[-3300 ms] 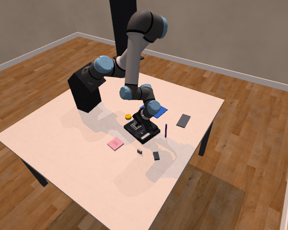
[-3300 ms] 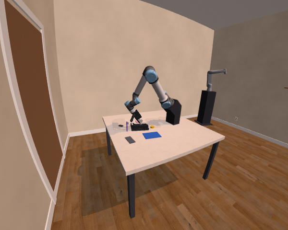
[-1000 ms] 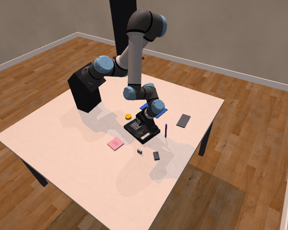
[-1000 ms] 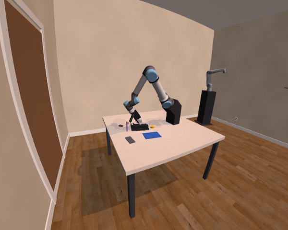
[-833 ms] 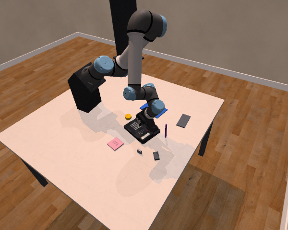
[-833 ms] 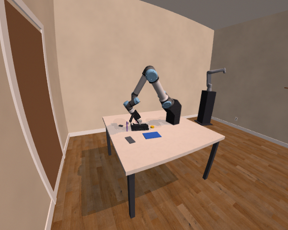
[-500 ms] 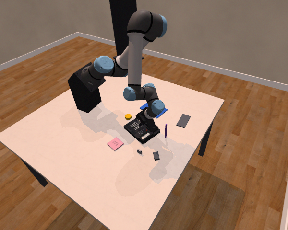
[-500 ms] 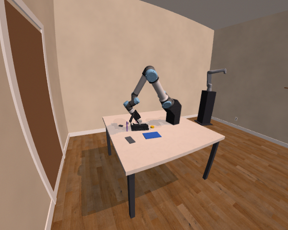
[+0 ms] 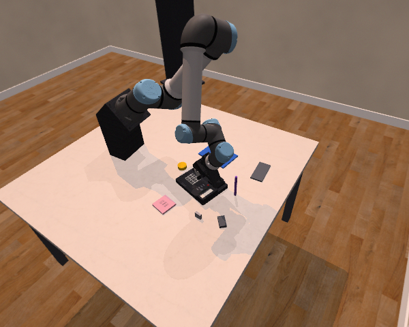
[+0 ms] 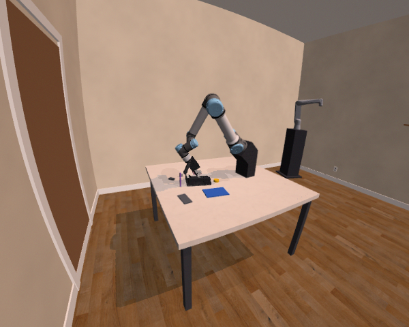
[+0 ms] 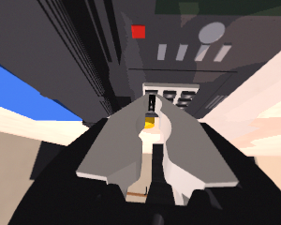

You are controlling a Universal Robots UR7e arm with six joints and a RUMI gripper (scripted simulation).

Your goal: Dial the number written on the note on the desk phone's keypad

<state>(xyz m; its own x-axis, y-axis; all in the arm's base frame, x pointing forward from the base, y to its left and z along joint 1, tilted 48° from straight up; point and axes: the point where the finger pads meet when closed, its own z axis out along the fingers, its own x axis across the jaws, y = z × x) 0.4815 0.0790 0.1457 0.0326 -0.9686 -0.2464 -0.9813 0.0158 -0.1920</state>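
Note:
A black desk phone (image 9: 201, 185) (image 10: 198, 182) (image 11: 187, 52) sits near the middle of the table, its handset lying in the cradle on its right side. Its pale keypad (image 9: 191, 178) (image 11: 174, 95) is on the left half. My gripper (image 9: 198, 173) (image 10: 196, 172) (image 11: 151, 96) is shut and empty, its joined fingertips pointing down right at the keypad. I cannot tell whether they touch a key. A pink note (image 9: 163, 204) lies on the table to the front left of the phone; its writing is too small to read.
Around the phone lie an orange disc (image 9: 182, 165) (image 10: 216, 180), a blue pad (image 9: 232, 159) (image 10: 215, 192), a purple pen (image 9: 235, 185) (image 10: 180, 178), a grey slab (image 9: 260, 171) (image 10: 185, 198) and two small dark blocks (image 9: 198, 214) (image 9: 221, 221). The black arm base (image 9: 120, 130) stands at the table's far left.

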